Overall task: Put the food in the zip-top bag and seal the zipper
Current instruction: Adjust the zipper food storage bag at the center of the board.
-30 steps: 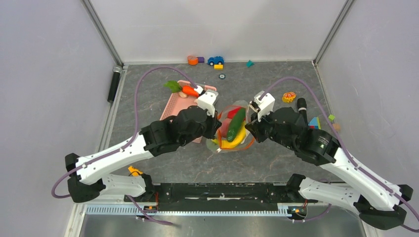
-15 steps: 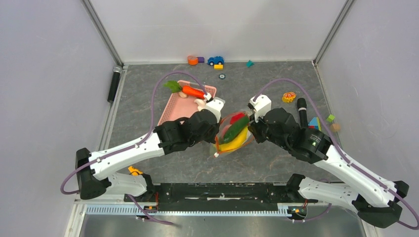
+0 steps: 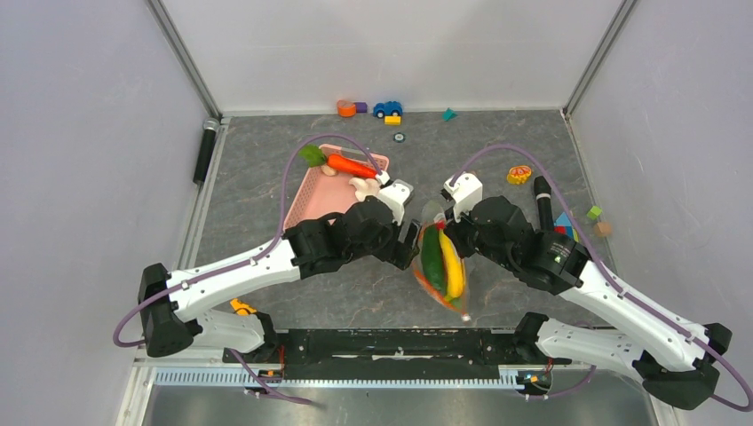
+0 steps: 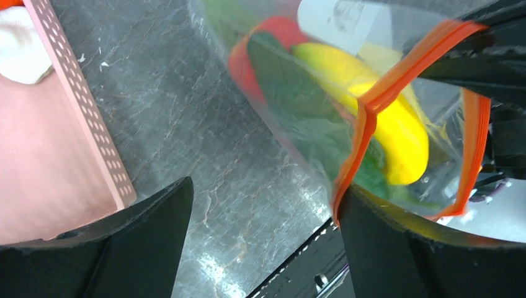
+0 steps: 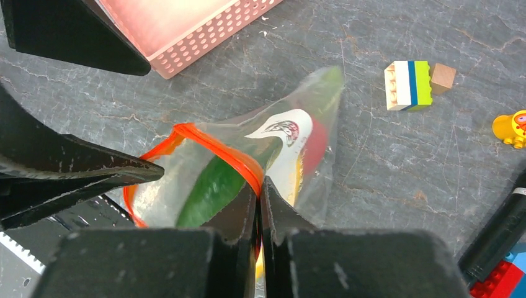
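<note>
The zip-top bag (image 3: 442, 268) hangs from my right gripper (image 3: 441, 224), which is shut on the orange-red zipper (image 5: 214, 144) at the bag's mouth. Inside the bag lie a green cucumber (image 3: 432, 259), a yellow banana (image 3: 453, 266) and a red tomato (image 5: 317, 146). My left gripper (image 3: 412, 240) stands open just left of the bag. In the left wrist view the zipper (image 4: 372, 105) brushes its right finger (image 4: 397, 248), with only table between the jaws. An orange carrot (image 3: 346, 165) and a white garlic bulb lie in the pink basket.
The pink lattice basket (image 3: 321, 193) sits behind my left arm. Toy blocks and a blue car (image 3: 387, 108) line the back wall. A yellow toy (image 3: 519, 174), a black cylinder (image 3: 542, 197) and coloured blocks (image 3: 595, 213) lie at the right.
My left gripper has let go of the bag's mouth and opened. The bag has swung down and now hangs lengthwise from my right gripper alone.
</note>
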Tool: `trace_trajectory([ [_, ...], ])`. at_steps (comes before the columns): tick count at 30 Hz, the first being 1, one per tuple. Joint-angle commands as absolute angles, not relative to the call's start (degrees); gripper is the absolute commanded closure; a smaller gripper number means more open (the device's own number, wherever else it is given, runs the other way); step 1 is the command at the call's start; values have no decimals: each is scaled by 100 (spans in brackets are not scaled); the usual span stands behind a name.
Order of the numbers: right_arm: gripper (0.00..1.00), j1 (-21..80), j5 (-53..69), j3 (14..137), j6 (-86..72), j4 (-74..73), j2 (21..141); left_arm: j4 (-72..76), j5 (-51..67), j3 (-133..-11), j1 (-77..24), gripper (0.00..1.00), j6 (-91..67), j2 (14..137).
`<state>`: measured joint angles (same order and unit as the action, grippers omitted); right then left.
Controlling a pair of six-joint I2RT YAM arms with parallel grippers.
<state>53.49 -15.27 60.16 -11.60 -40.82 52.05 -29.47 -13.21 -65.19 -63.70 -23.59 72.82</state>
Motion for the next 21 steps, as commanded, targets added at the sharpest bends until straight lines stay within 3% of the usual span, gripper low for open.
trace_trajectory([
  [1,94,5361,-1499,6038,-1054,-3623,5112,-2440,-1399,-6648,-6345,11,-2370,7328],
  [7,94,5366,-1482,5998,-1048,-3588,5108,-2532,-1352,-6966,-6347,13,-2506,7850],
  [9,94,5362,-1494,5983,-1045,-3590,5133,-2540,-1319,-7038,-6346,18,-2525,7951],
  [11,94,5362,-1530,5940,-1037,-3586,5134,-2604,-1365,-7083,-6349,33,-2560,7983],
  [14,93,5361,-1701,5827,-1057,-3604,5123,-2665,-1514,-7052,-6349,66,-2682,7912],
  [16,90,5361,-1897,5678,-1140,-3604,5099,-2663,-1582,-6993,-6351,81,-2752,7825],
  [18,86,5362,-2134,5490,-1238,-3604,5062,-2669,-1653,-6940,-6352,89,-2823,7749],
  [21,78,5361,-2274,5116,-1414,-3558,4993,-2697,-1802,-6895,-6354,92,-2978,7667],
])
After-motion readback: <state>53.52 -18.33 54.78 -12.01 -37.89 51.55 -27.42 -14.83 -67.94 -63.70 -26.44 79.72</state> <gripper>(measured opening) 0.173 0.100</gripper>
